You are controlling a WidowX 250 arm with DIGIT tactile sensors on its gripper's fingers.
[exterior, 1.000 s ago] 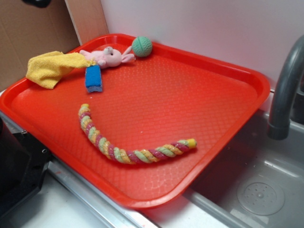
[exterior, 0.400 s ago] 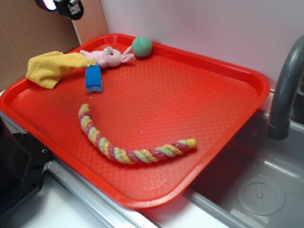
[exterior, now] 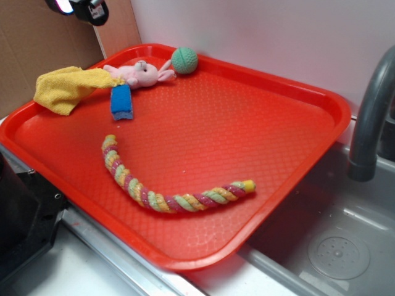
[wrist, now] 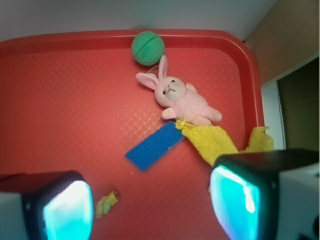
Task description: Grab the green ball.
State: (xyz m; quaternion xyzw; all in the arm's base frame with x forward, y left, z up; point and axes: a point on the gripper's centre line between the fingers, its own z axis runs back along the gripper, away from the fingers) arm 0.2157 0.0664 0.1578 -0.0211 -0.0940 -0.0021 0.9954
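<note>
You're looking down from the wrist view with the gripper (wrist: 150,210) hanging high over the red tray (wrist: 50,42), fingers spread wide, nothing between them. The two pads (wrist: 67,210) are sitting at the bottom corners of that view, glowing cyan. Between them you're seeing bare tray floor and the tip of the braided rope toy (wrist: 107,202).

Just past that, the blue sponge (wrist: 155,147) is lying flat, its far end touching the yellow cloth (wrist: 215,142). The cloth is draping over the tray's rim on the side by the cardboard wall (exterior: 37,43). The pink plush bunny (wrist: 177,97) is lying on its back, lower body meeting the cloth, ears pointing toward the far rim.

The green ball (wrist: 148,48) is resting in the far part of the tray, right against the back rim, just beside one bunny ear; contact with the ear cannot be told.

In the exterior view you're getting the ball (exterior: 184,60) near the far corner, with wide open tray floor on the side toward the faucet (exterior: 370,117) and sink (exterior: 333,246). The gripper (exterior: 80,7) is barely showing at the top edge.
</note>
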